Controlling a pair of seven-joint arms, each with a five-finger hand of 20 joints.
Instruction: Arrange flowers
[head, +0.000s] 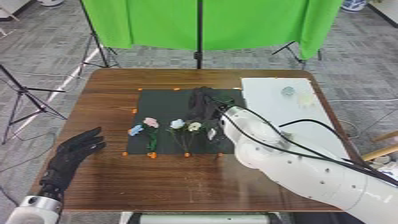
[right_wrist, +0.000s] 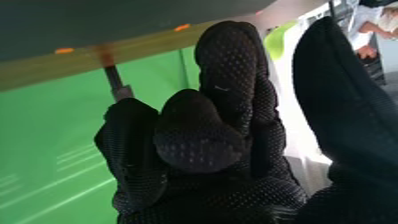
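Look first to the cream flower (head: 195, 126), lying on the dark mat (head: 160, 102), with head away from the near edge of the table (head: 178, 187) and stem back toward it; just to its left, the blue-white flower (head: 178, 123), laid much alike; farther toward the table's left edge, the pink flower (head: 150, 122) and the blue flower (head: 135, 130), close together; find the right hand (head: 202, 102) over the mat's far part, with fingers loosely extended, one bent inward, and no hold on anything to be seen; by the left edge, the left hand (head: 80, 143), loosely spread and empty, farther from the cream flower than the right; for the coming move, reckon with a cream flower nearward of the right hand and a long axis toward the near edge; probably come back that way and close across the stem; toward the far right corner, on the white sheet (head: 266, 87), a greenish thing (head: 288, 91), perhaps a vase
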